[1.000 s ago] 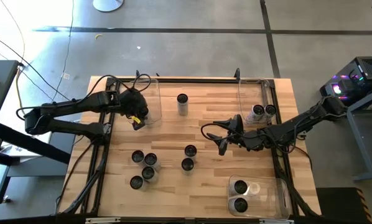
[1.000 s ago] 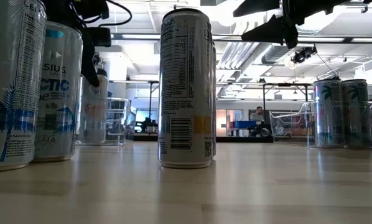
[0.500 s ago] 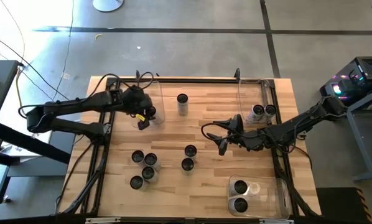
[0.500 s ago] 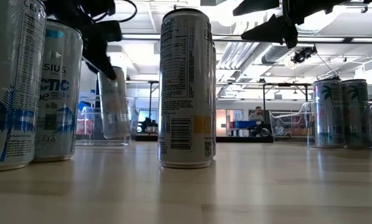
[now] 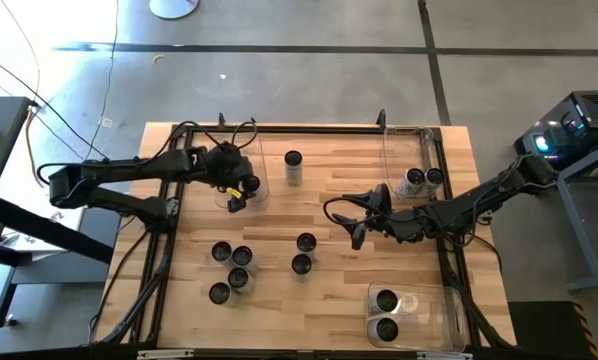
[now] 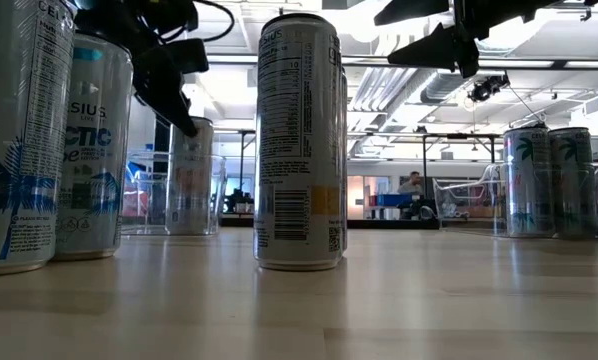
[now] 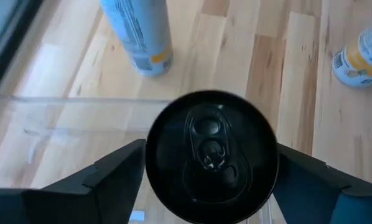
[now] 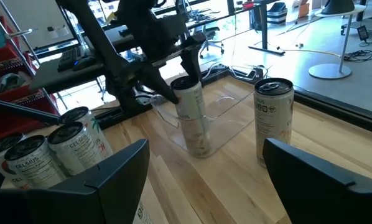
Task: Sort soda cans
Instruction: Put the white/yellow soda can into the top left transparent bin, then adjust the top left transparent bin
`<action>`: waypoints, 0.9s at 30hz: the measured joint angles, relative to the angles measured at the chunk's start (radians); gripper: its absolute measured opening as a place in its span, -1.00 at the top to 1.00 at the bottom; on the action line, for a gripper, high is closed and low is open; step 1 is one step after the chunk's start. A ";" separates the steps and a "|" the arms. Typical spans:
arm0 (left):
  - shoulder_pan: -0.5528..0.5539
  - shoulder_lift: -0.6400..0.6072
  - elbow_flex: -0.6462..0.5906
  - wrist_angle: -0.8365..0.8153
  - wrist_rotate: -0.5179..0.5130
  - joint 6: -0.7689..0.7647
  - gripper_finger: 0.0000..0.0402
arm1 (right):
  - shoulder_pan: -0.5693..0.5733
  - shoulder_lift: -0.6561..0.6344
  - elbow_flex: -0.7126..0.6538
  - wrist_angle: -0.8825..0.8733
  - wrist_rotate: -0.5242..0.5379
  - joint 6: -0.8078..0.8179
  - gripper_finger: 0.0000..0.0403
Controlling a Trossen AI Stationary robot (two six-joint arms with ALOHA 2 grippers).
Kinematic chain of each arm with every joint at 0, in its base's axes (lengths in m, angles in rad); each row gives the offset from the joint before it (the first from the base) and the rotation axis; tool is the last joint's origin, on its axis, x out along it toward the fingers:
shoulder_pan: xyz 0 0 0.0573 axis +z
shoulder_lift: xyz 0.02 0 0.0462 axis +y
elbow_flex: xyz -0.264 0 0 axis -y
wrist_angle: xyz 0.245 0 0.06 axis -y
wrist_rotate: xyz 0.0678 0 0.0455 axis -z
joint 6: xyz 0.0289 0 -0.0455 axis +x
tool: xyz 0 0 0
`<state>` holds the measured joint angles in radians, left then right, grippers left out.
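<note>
My left gripper (image 5: 236, 196) is opening around a silver soda can with a dark top (image 7: 211, 155). The can stands upright inside the clear bin (image 5: 251, 152) at the table's far left, also visible in the low view (image 6: 191, 175). My right gripper (image 5: 357, 233) hangs open above the table's right middle, touching nothing; its fingers (image 8: 93, 180) spread wide. Several cans (image 5: 231, 268) stand near left, two (image 5: 304, 253) in the middle, and one (image 5: 293, 166) at the far middle. My left gripper has the can just below its top rim (image 7: 156, 163) between the two fingers, one on each side. The fingers (image 6: 169, 85) come slanting down from above and from the table's left. The can stands upright, its lower end down in the clear bin.
A clear bin at the far right (image 5: 399, 150) holds two cans (image 5: 422, 180). Another clear bin at the near right (image 5: 449, 318) holds two cans (image 5: 386, 313). Cables run along the table's left and right rails. Bare wood lies between the middle cans and the near edge.
My left gripper has moved toward the table's right and a little nearer, carrying the can along inside the bin. The can was tilted half a second ago and now stands upright and lower. My right arm has kept still.
</note>
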<state>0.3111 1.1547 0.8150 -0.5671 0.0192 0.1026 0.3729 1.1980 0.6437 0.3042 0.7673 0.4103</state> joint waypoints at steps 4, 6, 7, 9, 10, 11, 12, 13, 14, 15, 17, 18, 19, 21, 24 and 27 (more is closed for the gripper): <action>0.000 -0.023 0.000 0.002 -0.001 0.006 -0.56 | 0.000 0.000 0.000 0.000 0.000 0.000 -0.54; 0.000 -0.044 0.000 0.002 -0.001 0.005 -0.57 | 0.000 0.000 0.000 0.000 0.000 0.000 -0.54; 0.000 -0.058 0.000 0.002 -0.002 0.006 -0.57 | 0.000 0.000 0.000 0.000 0.000 0.000 -0.54; 0.000 -0.090 0.000 -0.011 -0.004 0.005 -0.57 | 0.000 0.000 0.000 0.000 0.000 0.000 -0.54; 0.000 -0.110 0.000 -0.024 -0.005 0.003 -0.57 | 0.000 0.000 0.000 0.000 0.000 0.000 -0.54; 0.000 -0.134 0.000 -0.044 -0.008 -0.007 -0.57 | 0.000 0.000 0.000 0.000 0.000 0.000 -0.54; 0.000 -0.160 0.000 -0.072 -0.015 -0.016 -0.57 | 0.000 0.000 0.000 0.000 0.000 0.000 -0.54; 0.000 -0.185 0.000 -0.104 -0.025 -0.023 -0.57 | 0.000 0.000 0.000 0.000 0.000 0.000 -0.54; 0.000 -0.209 0.000 -0.142 -0.030 -0.030 -0.58 | 0.000 0.000 0.000 0.000 0.000 0.000 -0.54; 0.000 -0.230 0.001 -0.182 -0.031 -0.040 -0.58 | 0.000 0.000 0.000 0.000 0.000 0.000 -0.54; -0.001 -0.257 0.001 -0.264 -0.030 -0.051 -0.56 | 0.000 0.000 0.000 0.000 0.000 -0.001 -0.54; -0.003 -0.263 0.001 -0.296 -0.028 -0.061 -0.54 | 0.000 0.000 0.000 0.000 0.000 -0.003 -0.54; -0.007 -0.263 0.001 -0.322 -0.028 -0.067 -0.52 | 0.000 0.000 0.000 0.000 0.000 -0.005 -0.54; -0.014 -0.253 0.000 -0.350 -0.028 -0.066 -0.44 | -0.001 0.000 0.000 0.000 0.001 -0.008 -0.54; -0.023 -0.216 0.000 -0.352 -0.028 -0.061 -0.30 | -0.006 0.000 0.000 0.000 0.000 -0.009 -0.54; -0.031 -0.159 0.000 -0.354 -0.013 -0.030 -0.13 | -0.010 0.000 0.000 -0.001 0.000 -0.014 -0.54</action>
<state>0.2800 0.9955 0.8154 -0.9211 0.0062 0.0726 0.3631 1.1984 0.6437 0.3033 0.7673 0.3967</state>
